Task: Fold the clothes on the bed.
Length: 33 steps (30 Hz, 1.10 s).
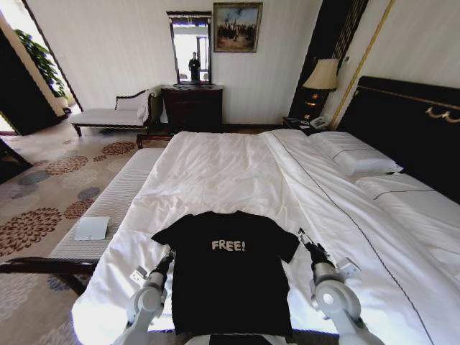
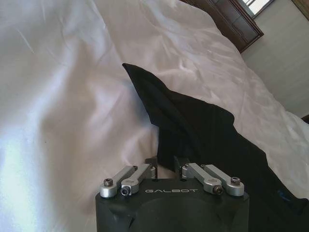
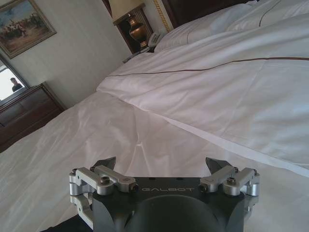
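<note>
Left gripper (image 1: 167,256) sits at the T-shirt's (image 1: 228,277) left edge just below the sleeve; in its wrist view the jaws stand narrowly parted, the fingertips (image 2: 152,161) meeting the black hem where it lies on the white sheet (image 2: 58,111), though a firm pinch cannot be confirmed. Spread flat and face up near the bed's (image 1: 237,172) foot, the shirt shows white "FREE!" lettering (image 1: 228,246). It looks light, limp knit cotton that would drape and crease, so it is best pinched at seams or sleeve edges. The bedding is smooth and faintly wrinkled. Right gripper (image 1: 306,242) hovers by the right sleeve, jaws spread wide over bare sheet.
</note>
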Available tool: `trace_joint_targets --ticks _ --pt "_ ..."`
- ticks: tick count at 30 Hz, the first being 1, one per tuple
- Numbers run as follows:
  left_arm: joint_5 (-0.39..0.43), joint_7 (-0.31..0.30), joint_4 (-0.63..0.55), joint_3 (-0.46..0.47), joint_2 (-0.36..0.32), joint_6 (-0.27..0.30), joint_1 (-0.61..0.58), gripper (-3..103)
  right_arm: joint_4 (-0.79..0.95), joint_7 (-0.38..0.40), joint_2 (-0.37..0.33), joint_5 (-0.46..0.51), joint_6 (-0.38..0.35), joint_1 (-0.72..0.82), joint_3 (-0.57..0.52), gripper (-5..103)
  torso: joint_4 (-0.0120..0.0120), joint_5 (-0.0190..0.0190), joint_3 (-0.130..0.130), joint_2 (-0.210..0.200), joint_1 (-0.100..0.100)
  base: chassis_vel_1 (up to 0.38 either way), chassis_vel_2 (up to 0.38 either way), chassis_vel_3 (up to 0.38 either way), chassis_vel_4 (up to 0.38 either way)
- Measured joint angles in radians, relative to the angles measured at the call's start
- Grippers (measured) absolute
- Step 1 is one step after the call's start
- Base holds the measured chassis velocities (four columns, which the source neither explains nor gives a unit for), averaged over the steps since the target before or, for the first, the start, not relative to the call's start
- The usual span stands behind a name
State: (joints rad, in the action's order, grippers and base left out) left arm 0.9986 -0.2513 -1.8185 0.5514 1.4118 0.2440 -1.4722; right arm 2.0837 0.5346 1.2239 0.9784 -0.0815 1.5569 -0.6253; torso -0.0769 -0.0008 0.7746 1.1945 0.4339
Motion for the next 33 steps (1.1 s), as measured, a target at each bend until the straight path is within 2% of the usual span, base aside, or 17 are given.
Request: trace_joint_targets --ticks 4,24,27,28,30,33 --pt "0.000 0.001 -0.004 0.002 -0.003 0.000 -0.004 19 0.000 0.002 0.002 -0.002 0.000 -0.003 0.002 100 0.0001 0.0000 0.000 0.000 0.000 0.000 0.000 0.000 0.000" --pt "-0.013 0.002 0.047 -0.013 0.006 -0.003 0.033 24 -0.008 0.009 0.000 -0.001 -0.002 -0.010 0.004 100 0.0001 0.0000 0.000 0.000 0.000 0.000 0.000 0.000 0.000" --pt "-0.013 0.002 0.048 -0.012 0.004 -0.003 0.031 14 -0.013 0.010 0.000 0.000 -0.002 -0.015 0.006 100 0.0000 0.0000 0.000 0.000 0.000 0.000 0.000 0.000 0.000" --pt "-0.013 0.002 0.048 -0.012 0.004 -0.003 0.031 14 -0.013 0.010 0.000 0.000 -0.002 -0.015 0.006 100 0.0000 0.0000 0.000 0.000 0.000 0.000 0.000 0.000 0.000" --pt "-0.014 0.003 0.048 -0.011 0.003 -0.003 0.029 3 -0.015 0.010 0.001 0.000 -0.003 -0.018 0.009 100 0.0000 0.0001 0.000 0.000 0.000 0.000 0.000 0.000 0.000" --pt "-0.015 0.004 0.048 -0.010 0.000 -0.005 0.027 0 -0.016 0.010 0.004 0.000 -0.003 -0.020 0.012 100 0.0000 0.0000 0.000 0.000 0.000 0.000 0.000 0.000 0.000"
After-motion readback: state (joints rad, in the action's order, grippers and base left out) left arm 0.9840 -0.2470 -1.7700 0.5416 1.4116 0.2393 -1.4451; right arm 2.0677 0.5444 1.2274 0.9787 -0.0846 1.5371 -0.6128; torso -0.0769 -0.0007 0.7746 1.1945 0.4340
